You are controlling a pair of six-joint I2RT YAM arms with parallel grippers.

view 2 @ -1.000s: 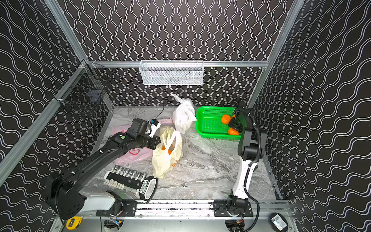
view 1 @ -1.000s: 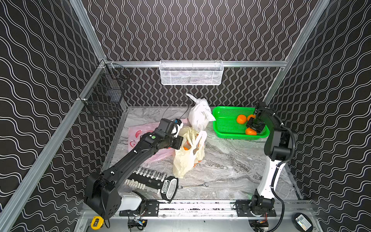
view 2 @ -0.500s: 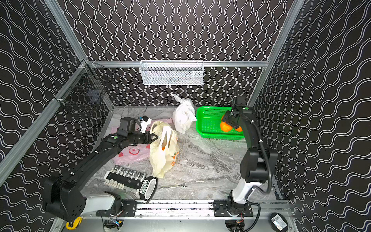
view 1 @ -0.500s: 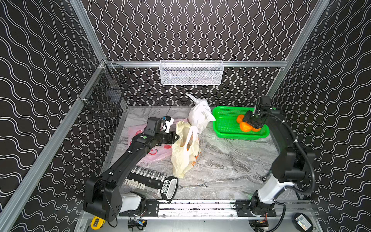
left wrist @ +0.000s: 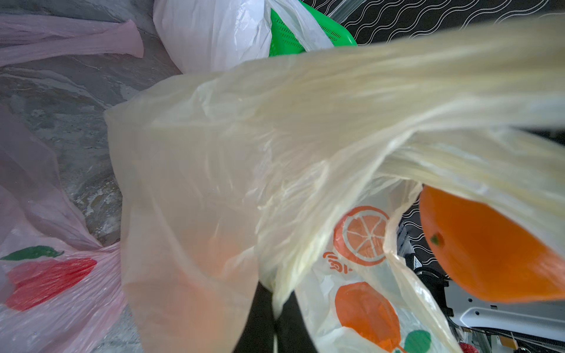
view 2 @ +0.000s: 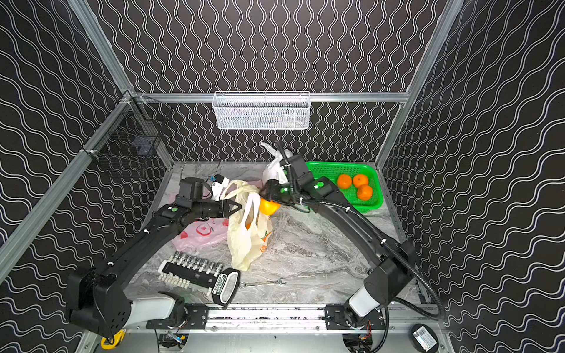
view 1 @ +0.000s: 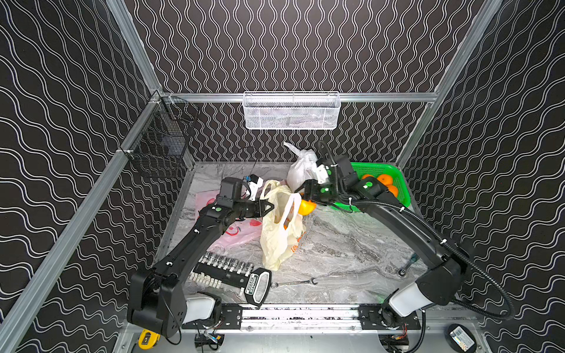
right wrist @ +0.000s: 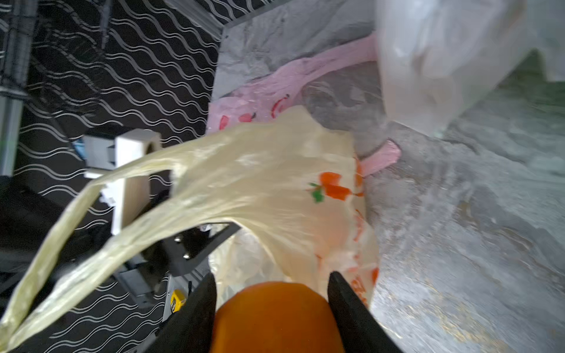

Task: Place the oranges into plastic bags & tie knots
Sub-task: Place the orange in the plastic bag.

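Note:
The yellowish plastic bag (view 1: 279,226) (view 2: 246,232) stands mid-table, and an orange (view 1: 286,226) shows through it. My left gripper (view 1: 269,206) (left wrist: 276,293) is shut on its handle, pulling the mouth open. My right gripper (view 1: 306,207) (right wrist: 271,275) is shut on an orange (right wrist: 275,318) (view 2: 268,206) right at that mouth. Three oranges (view 2: 360,180) lie in the green basket (view 2: 371,207). The white bag (view 1: 301,171) stands knotted behind. The pink bag (view 1: 235,232) lies flat under my left arm.
A socket rack (view 1: 226,272) and a wrench (view 1: 293,283) lie near the front edge, with a ratchet (view 1: 405,269) at the right. A white mesh basket (view 1: 290,111) hangs on the back wall and a black wire basket (view 1: 162,146) on the left rail.
My right arm has lifted an orange out of the green basket and carried it left to the yellowish bag's mouth. My left gripper has kept hold of the bag's handle, shifting slightly.

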